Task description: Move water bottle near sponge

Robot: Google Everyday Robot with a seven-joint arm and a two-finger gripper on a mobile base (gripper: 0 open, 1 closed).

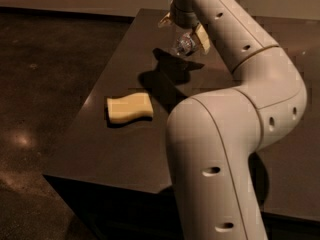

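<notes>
The water bottle (184, 44), small, clear and crinkled, lies under my gripper (183, 33) on the back of the dark table (125, 144). The gripper is open above the bottle, with one tan finger (202, 38) to its right. The gripper and arm cast a shadow on the table just below the bottle. The pale yellow sponge (129, 107) with wavy edges lies flat on the table's left part, nearer the front and to the left of the bottle.
My large cream arm (225, 149) fills the right and front of the view and hides part of the table's middle. The table's left edge (95, 91) drops to a dark floor. A pale wall runs along the back.
</notes>
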